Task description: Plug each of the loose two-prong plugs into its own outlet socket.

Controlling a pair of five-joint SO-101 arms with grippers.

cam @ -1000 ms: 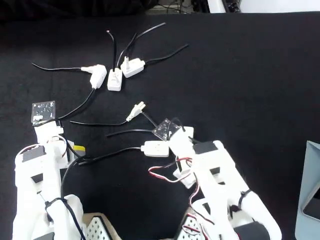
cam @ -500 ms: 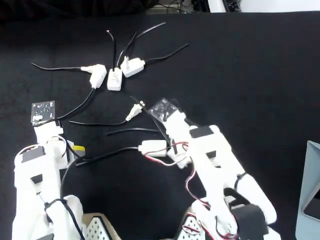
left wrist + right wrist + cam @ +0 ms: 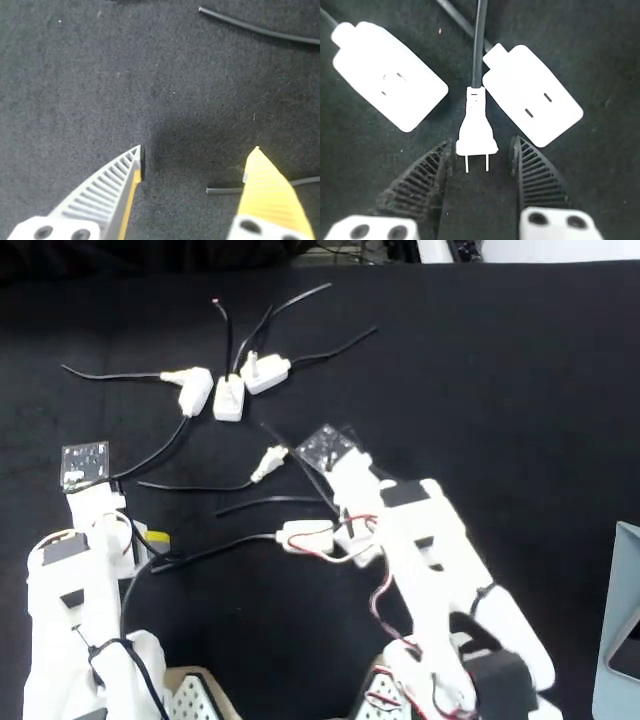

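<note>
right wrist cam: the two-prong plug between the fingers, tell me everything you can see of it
The two-prong plug looks like white moulded plastic, narrow at the cord end and flaring to a wider base. Two bare metal prongs point back toward the right gripper. A black cord leaves its narrow end. It is unplugged and lies between two two-slot sockets. The gripper's open fingers flank it without clamping it.

Counted from my station: two loose two-prong plugs, two free outlet sockets [image 3: 390, 75] [image 3: 532, 97] and three plugs already joined to sockets, with two tools of mine, left gripper [image 3: 198, 150] and right gripper [image 3: 482, 142].
</note>
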